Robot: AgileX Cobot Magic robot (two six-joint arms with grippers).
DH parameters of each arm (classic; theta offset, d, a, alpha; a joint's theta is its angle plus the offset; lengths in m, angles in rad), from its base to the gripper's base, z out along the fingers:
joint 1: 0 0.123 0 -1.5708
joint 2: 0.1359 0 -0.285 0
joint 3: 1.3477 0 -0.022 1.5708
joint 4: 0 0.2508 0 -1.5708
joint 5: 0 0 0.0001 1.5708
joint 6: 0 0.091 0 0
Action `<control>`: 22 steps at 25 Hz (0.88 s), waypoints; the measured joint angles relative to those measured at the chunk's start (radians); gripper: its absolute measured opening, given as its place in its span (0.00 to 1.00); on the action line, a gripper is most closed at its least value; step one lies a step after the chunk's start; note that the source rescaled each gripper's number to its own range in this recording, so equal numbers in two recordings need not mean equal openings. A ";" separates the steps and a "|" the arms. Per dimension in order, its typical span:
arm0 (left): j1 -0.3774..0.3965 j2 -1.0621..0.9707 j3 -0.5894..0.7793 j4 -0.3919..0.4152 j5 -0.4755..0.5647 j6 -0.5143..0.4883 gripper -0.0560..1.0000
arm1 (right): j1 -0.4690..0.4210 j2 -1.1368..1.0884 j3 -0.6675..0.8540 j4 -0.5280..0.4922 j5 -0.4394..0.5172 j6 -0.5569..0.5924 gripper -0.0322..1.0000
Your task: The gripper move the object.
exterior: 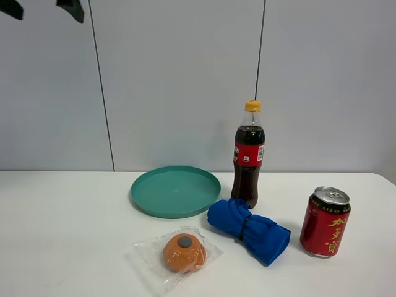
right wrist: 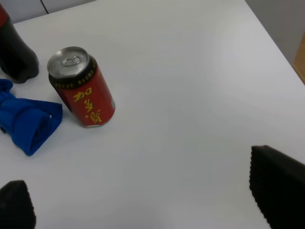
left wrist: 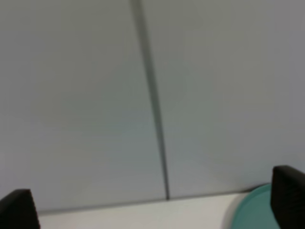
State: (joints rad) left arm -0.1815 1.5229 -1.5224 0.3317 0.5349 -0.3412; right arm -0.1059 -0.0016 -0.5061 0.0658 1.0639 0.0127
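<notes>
The cola bottle (exterior: 248, 154) stands upright on the white table (exterior: 62, 235) near the back wall, just right of the teal plate (exterior: 175, 190) and directly behind the rolled blue cloth (exterior: 249, 230). Dark liquid, red label w/ white script too small to read, yellow-orange cap. Nothing grips it.

Right of the cloth stands a red can (right wrist: 82, 87) w/ yellow Chinese characters; silver top, tab unopened. Front of the plate lies an orange bun in clear wrap (exterior: 183, 252).

Left gripper (left wrist: 152, 210): fingertips spread wide at the wrist view's edges, nothing between them, facing the wall w/ the plate rim by one tip. Right gripper (right wrist: 143, 200): fingers also spread apart, empty, above bare tabletop, well apart from can and bottle.
</notes>
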 joint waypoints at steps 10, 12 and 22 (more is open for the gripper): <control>0.144 -0.407 0.428 -0.148 0.013 0.106 0.98 | 0.000 0.000 0.000 0.000 0.000 0.000 1.00; 0.145 -0.508 0.520 -0.189 0.043 0.197 0.98 | 0.000 0.000 0.000 0.000 0.000 0.000 1.00; 0.146 -0.998 0.861 -0.382 0.234 0.370 0.98 | 0.000 0.000 0.000 0.000 0.000 0.000 1.00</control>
State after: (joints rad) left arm -0.0351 0.5248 -0.6616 -0.0504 0.7689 0.0290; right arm -0.1059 -0.0016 -0.5061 0.0658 1.0639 0.0127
